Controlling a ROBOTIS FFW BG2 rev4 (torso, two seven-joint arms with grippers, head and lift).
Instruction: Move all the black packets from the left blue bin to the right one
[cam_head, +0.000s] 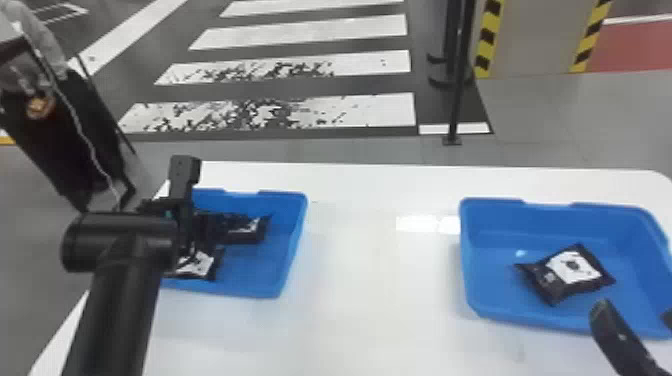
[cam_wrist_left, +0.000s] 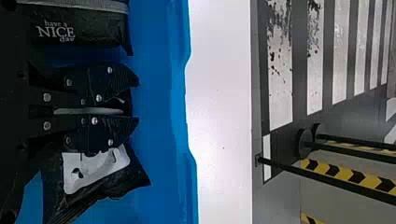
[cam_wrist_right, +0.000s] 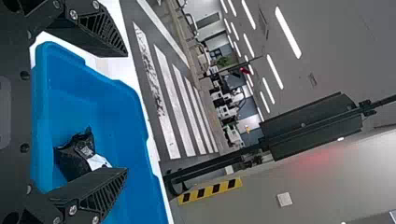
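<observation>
In left blue bin (cam_head: 252, 272), left gripper (cam_wrist_left: 136, 102) is clamping a black packet (cam_wrist_left: 88, 111) between near-closed fingers, right blue bin (cam_head: 492, 280) lying well apart, towards three o'clock in head view

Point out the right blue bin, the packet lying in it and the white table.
Right blue bin (cam_head: 555, 218): head view, inside of its far wall.
Packet (cam_head: 573, 267): head view, white label on its upper face.
White table (cam_head: 370, 280): head view, bare top between the bins.
</observation>
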